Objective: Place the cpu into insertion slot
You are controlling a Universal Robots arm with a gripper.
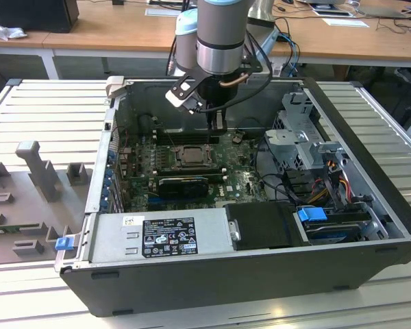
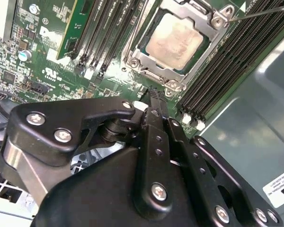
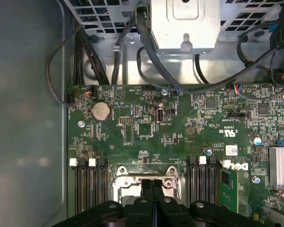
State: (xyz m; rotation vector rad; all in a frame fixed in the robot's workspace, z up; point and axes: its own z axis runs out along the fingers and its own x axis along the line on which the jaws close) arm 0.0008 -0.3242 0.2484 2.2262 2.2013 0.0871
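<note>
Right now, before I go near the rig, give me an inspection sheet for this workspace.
Surface: slatted table bearing an open case.
Job's things: cpu lies seated in the slot.
Clutter: grey fixtures on the exterior view's left.
Grippers: gripper shut, empty, hovering close to the slot.
Cables: black cables loop inside the case, apart from the slot.
Surroundings: wooden desks behind.

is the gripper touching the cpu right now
Apart. In the second wrist view the gripper ends short of the cpu, with the metal frame of the insertion slot between them.
</note>
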